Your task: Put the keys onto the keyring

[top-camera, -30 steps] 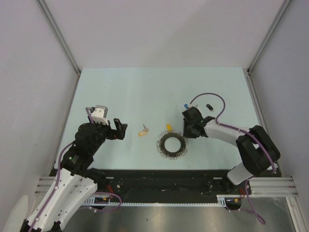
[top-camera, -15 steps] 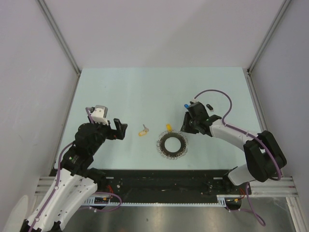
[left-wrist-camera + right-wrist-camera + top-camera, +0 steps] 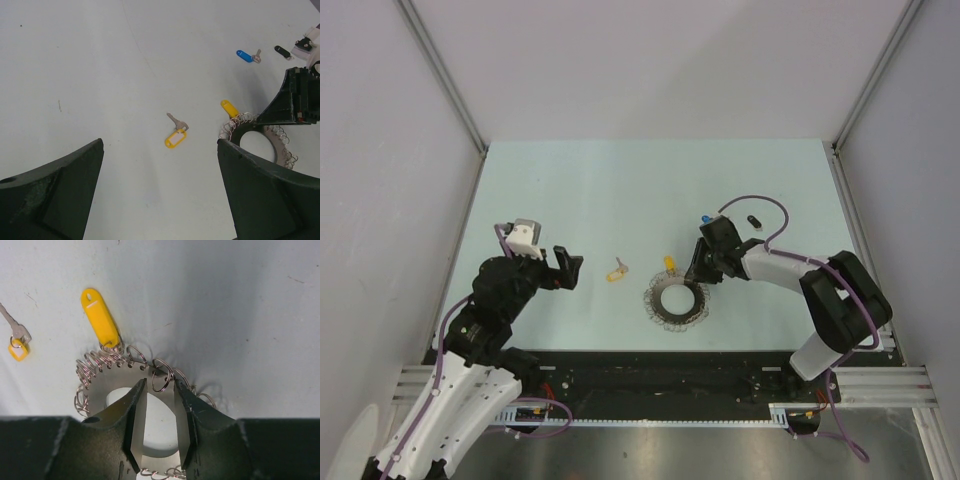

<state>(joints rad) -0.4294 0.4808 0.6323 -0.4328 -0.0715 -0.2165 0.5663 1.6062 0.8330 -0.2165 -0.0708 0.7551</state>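
The silvery keyring lies flat on the table, its wire loops around a grey disc. A yellow key hangs on its far rim, also seen in the right wrist view. A second key with a yellow tag lies loose to the left. The blue key and black key lie beyond. My right gripper is down on the ring's far right rim, jaws a narrow gap apart either side of one wire loop. My left gripper is open and empty, left of the tagged key.
The left wrist view shows the tagged key, yellow key, blue key, black key and the right gripper over the keyring. White walls enclose the pale table.
My right gripper swung a little away and back, ending further left, over the keyring's far rim. The left arm and the keys have not moved.
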